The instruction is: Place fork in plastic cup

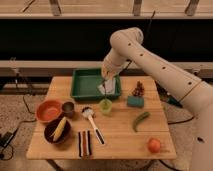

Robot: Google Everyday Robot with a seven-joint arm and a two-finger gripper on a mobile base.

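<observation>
Fork [104, 86]: slim silver metal piece, hanging roughly upright beneath the claw [105, 78], which is opening at its upper end, just above the plastic cup [105, 106]. Judged light, rigid and slippery; a hold high on the handle suits lowering it tines-first. Plastic cup: small, translucent light green, near the counter's centre, just in front of the green tray [85, 85] at the far edge; likely light enough to tip. Other items: dark metal cup [68, 108], orange bowl [49, 110] and dark bowl with banana [57, 131] toward the left edge; white-handled utensil [93, 125]; green pepper [141, 120]; orange fruit [154, 145] by the near right corner. Counter [120, 137]: pale wood. Room: dim, speckled floor.
</observation>
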